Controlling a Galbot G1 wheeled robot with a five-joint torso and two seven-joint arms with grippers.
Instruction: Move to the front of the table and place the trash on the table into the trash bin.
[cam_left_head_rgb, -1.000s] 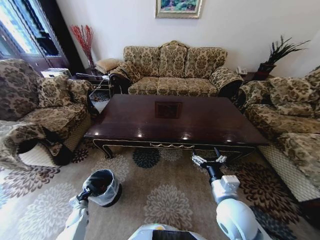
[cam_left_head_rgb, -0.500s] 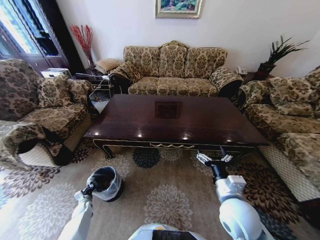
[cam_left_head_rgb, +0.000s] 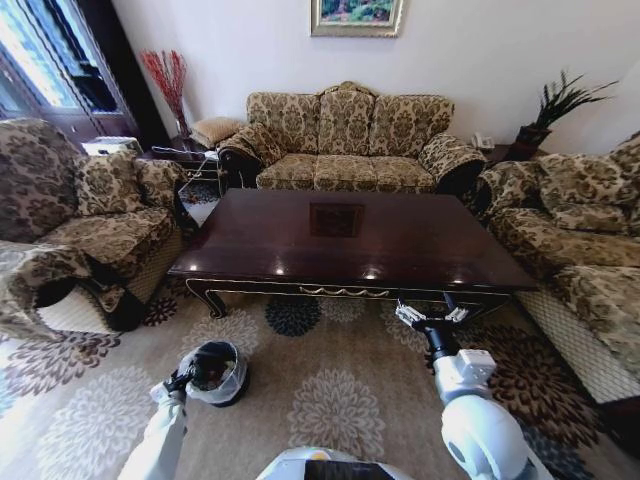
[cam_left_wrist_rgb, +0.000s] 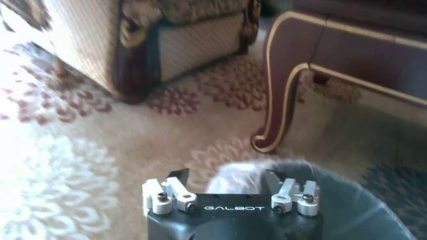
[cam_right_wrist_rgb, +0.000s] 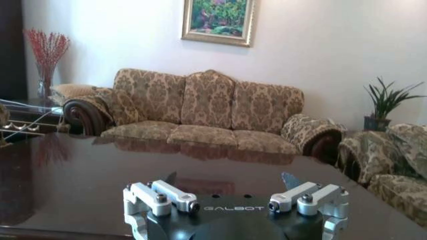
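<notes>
The trash bin (cam_left_head_rgb: 218, 372) sat on the carpet; my left gripper (cam_left_head_rgb: 182, 379) was opening at its rim. My right gripper (cam_left_head_rgb: 431, 314) hung unclenched before the table (cam_left_head_rgb: 350, 240).

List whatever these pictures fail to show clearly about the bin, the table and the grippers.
- Trash bin contents: head view too small; left wrist view blurred, left gripper blocks it.
- Table far legs: hidden under its top.

The left hand (cam_left_head_rgb: 183, 379) opened beside the trash bin (cam_left_head_rgb: 218, 372); the right hand (cam_left_head_rgb: 431, 316) shifted rightward toward the counter (cam_left_head_rgb: 350, 240).
</notes>
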